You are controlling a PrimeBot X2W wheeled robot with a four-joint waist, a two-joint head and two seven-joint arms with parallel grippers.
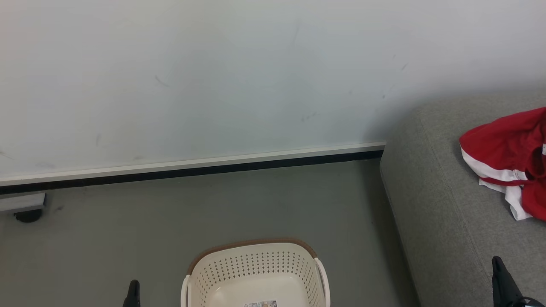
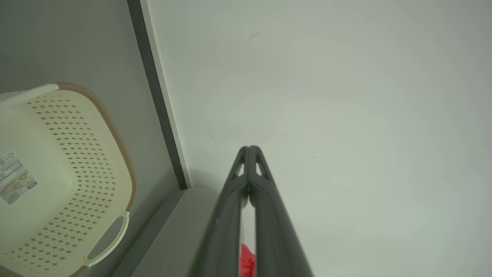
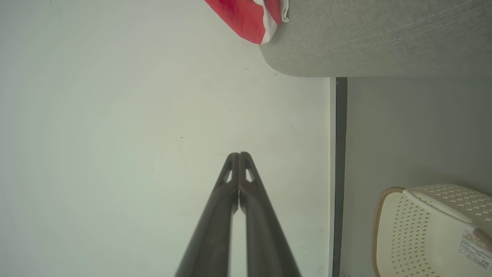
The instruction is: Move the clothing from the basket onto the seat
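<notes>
The red clothing with white stripes lies bunched on the grey seat at the right; it also shows as clothing on the seat. The cream basket with a brown rim stands on the floor at bottom centre, holding only a paper label; the basket and basket look the same. My left gripper is left of the basket, and the left gripper is shut with nothing held. My right gripper is over the seat's front, and the right gripper is shut, holding nothing.
A pale wall with a white and black skirting runs behind the grey floor. A grey piece of furniture on a black caster sits at the far left by the wall.
</notes>
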